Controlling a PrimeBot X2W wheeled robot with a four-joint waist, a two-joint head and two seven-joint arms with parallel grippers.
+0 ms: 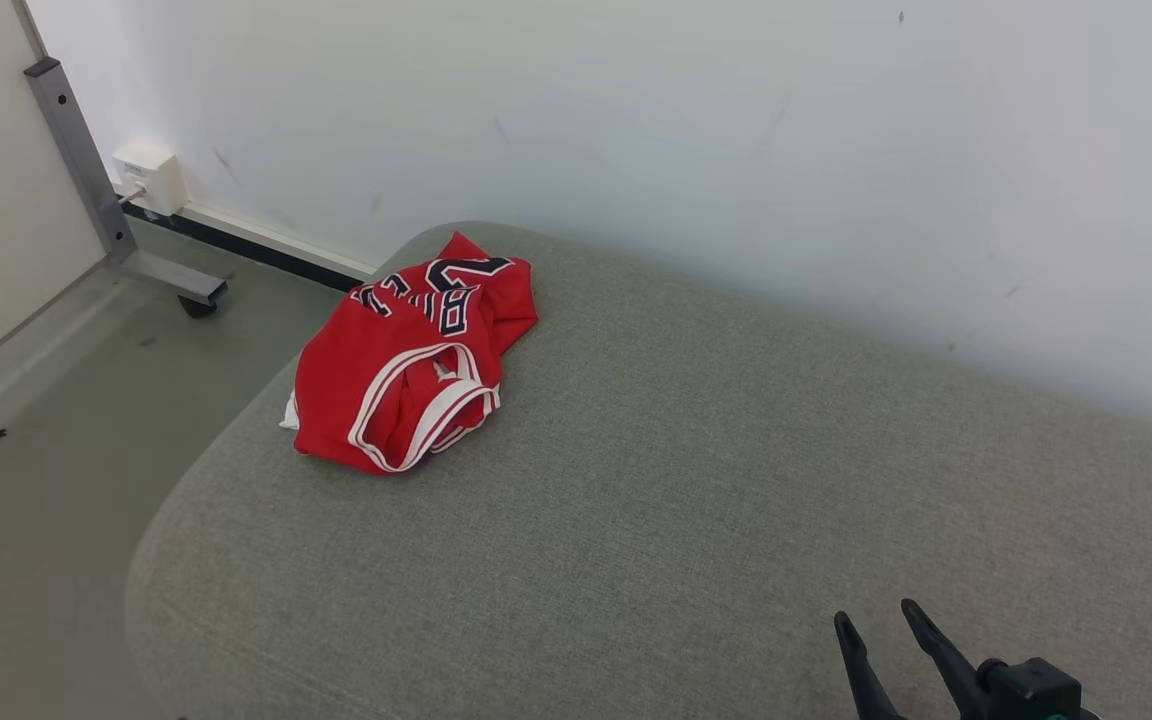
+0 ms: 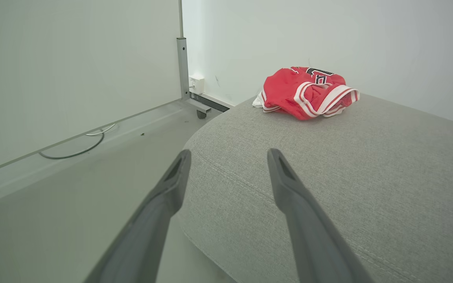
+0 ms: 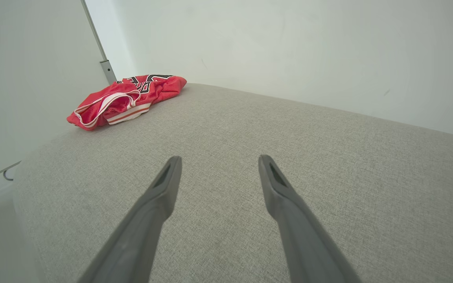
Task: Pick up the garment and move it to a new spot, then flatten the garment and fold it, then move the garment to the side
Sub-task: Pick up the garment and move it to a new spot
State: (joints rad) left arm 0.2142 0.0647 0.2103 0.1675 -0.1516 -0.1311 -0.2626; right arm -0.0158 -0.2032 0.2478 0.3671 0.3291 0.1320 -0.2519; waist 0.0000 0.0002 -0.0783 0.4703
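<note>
A red jersey garment (image 1: 414,364) with white trim and dark lettering lies crumpled near the far left corner of a grey upholstered surface (image 1: 696,500). From the left wrist the garment (image 2: 307,92) sits well ahead, and my left gripper (image 2: 229,154) hangs open over the cushion's left edge, nothing between its fingers. In the right wrist view the garment (image 3: 126,100) is far off to the upper left, while my right gripper (image 3: 218,159) stands open above bare fabric. The right gripper (image 1: 876,618) also appears at the head view's bottom right, far from the garment.
A white wall (image 1: 736,130) runs behind the surface. On the left is grey floor (image 1: 46,480) with a metal frame leg on a caster (image 1: 198,300), a white wall box (image 1: 148,172) and a loose cable (image 2: 77,147).
</note>
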